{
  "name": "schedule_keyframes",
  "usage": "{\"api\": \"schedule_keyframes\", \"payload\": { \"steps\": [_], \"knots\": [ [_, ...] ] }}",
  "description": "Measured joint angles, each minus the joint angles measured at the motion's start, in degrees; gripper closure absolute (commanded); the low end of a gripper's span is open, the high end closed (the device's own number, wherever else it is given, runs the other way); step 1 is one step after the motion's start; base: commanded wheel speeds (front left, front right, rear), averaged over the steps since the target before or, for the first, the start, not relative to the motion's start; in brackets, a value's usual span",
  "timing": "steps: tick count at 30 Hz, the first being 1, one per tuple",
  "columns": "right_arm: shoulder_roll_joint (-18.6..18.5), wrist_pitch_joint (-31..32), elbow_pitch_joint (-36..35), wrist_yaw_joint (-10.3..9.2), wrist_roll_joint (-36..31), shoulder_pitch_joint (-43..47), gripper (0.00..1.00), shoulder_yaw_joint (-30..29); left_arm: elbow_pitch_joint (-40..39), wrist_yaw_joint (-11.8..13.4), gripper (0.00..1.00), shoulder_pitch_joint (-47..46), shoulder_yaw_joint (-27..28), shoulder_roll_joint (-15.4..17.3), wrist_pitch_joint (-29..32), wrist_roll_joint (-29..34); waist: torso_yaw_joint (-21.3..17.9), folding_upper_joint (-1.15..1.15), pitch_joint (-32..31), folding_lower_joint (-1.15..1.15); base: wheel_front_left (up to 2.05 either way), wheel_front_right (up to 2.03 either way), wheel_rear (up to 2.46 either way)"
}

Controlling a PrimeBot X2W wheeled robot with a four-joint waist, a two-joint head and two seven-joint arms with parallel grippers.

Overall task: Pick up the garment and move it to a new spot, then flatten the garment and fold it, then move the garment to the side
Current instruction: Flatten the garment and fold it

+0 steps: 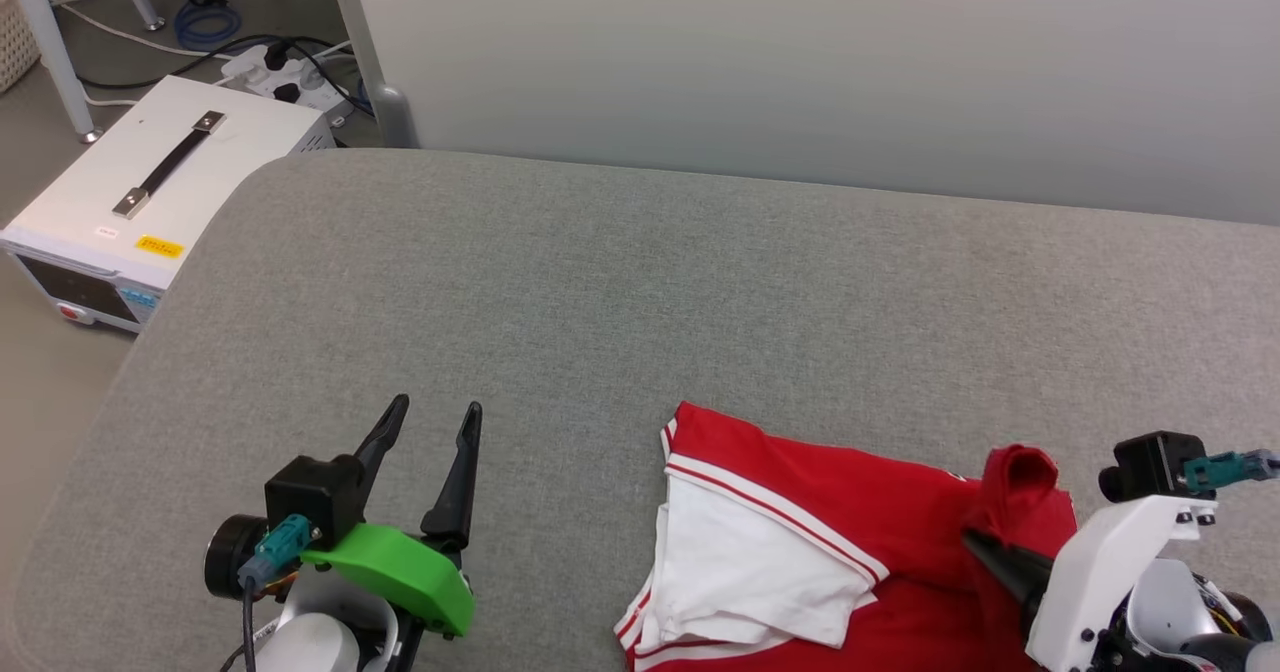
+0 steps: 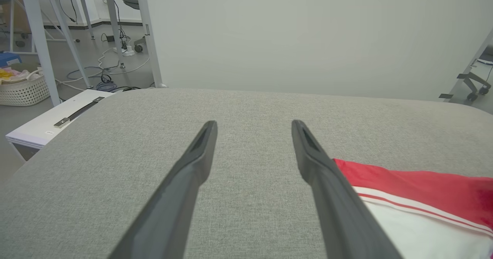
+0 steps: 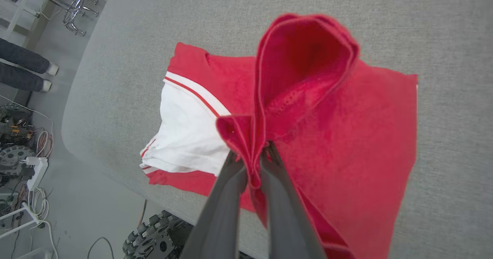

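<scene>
Red garment looks light and limp, best pinched at an edge fold, where the right claw is clamped; left claw stands apart, empty.

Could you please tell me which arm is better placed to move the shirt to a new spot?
Right: the right gripper is shut on a raised red fold of the shirt. The left gripper is open over the table beside the shirt, holding nothing.

Garment: red body, white sleeve, red-white striped trim; table: plain grey fabric; case: white, yellow label
</scene>
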Motion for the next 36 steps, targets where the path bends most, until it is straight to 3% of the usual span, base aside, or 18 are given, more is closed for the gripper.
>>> {"api": "schedule_keyframes", "payload": {
  "steps": [9,15,27,28,29,30,36],
  "knots": [
    [0.4,-8.3,8.6,-0.01,10.6,-4.4,1.00,9.8,0.7,-0.9,0.00,0.2,1.2,-0.2,0.0,0.5,1.3,0.00,-0.4,0.00,0.00,0.00,0.00],
    [0.5,-14.7,16.8,-0.02,13.1,-8.6,1.00,16.1,1.2,-1.3,0.00,0.2,1.4,-0.3,0.0,0.8,2.1,0.00,-0.5,0.00,0.00,0.00,0.00],
    [0.6,-23.5,33.3,-0.02,15.6,-16.6,1.00,21.8,1.5,-2.0,0.00,0.2,1.6,-1.5,0.0,1.3,4.4,0.00,0.8,0.00,0.00,0.00,0.00],
    [0.6,-24.3,34.2,-0.02,16.2,-17.1,0.80,22.5,1.5,-2.0,0.00,0.2,1.7,-1.6,0.0,1.3,4.6,0.00,1.0,0.00,0.00,0.00,0.00],
    [0.6,-25.3,35.0,-0.03,16.9,-17.6,0.53,23.2,1.5,-2.1,0.00,0.2,1.8,-1.6,0.0,1.3,4.7,0.00,1.1,0.00,0.00,0.00,0.00],
    [0.6,-26.0,35.6,-0.03,17.8,-18.0,0.00,23.9,1.6,-2.2,0.00,0.2,1.9,-1.6,0.0,1.4,4.8,0.00,1.2,0.00,0.00,0.00,0.00],
    [0.6,-27.8,37.2,-0.04,23.8,-20.3,0.00,29.6,2.2,-2.5,0.00,0.2,2.1,-1.7,0.0,1.8,4.7,0.00,0.7,0.00,0.00,0.00,0.00]
  ]
}}
